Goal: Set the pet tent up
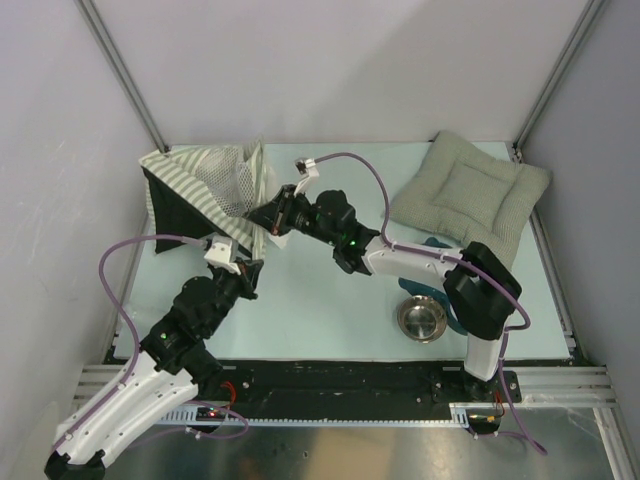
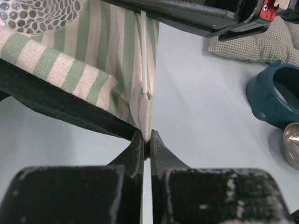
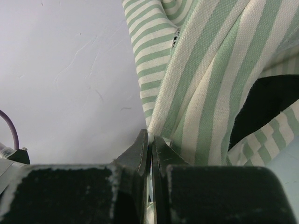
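The pet tent (image 1: 200, 190) is held up, partly open, at the back left, green-and-white striped with a mesh window and a dark underside. My left gripper (image 1: 247, 268) is shut on the tent's lower striped corner; the left wrist view shows the fabric edge (image 2: 148, 130) pinched between the fingertips (image 2: 140, 142). My right gripper (image 1: 268, 213) is shut on a striped fold higher up, near the mesh; the right wrist view shows the striped cloth (image 3: 196, 84) clamped at the tips (image 3: 150, 137). The two grippers are close together.
A quilted grey-green cushion (image 1: 472, 195) lies at the back right. A steel bowl (image 1: 422, 320) and a teal bowl holder (image 2: 275, 95) sit by the right arm's base. White walls enclose the back and sides.
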Action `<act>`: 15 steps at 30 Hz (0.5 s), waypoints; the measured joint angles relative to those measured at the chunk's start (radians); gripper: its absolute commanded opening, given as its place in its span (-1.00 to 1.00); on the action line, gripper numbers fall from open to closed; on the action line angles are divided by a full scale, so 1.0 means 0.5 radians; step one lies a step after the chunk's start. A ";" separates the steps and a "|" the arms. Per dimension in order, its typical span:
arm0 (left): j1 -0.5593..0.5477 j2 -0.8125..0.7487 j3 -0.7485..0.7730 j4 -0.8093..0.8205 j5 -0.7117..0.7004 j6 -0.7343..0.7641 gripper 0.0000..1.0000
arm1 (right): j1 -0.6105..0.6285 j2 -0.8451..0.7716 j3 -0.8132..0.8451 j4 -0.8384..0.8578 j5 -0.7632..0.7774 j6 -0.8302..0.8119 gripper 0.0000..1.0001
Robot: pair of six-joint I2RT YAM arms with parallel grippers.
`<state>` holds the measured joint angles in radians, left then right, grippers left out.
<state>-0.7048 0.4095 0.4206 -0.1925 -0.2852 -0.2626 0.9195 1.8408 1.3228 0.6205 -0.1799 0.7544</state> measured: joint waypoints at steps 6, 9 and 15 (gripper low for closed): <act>-0.001 -0.002 0.000 -0.043 0.000 0.000 -1.00 | 0.008 -0.005 -0.064 0.044 0.014 -0.031 -1.00; -0.004 -0.011 -0.008 -0.070 -0.002 0.000 -1.00 | 0.013 -0.020 -0.107 0.060 0.018 -0.045 -1.00; -0.008 -0.014 -0.019 -0.077 -0.001 -0.001 -1.00 | 0.027 -0.032 -0.130 0.064 0.033 -0.073 -1.00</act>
<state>-0.7090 0.4023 0.4110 -0.2310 -0.2855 -0.2630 0.9329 1.8248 1.2575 0.6525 -0.1635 0.7177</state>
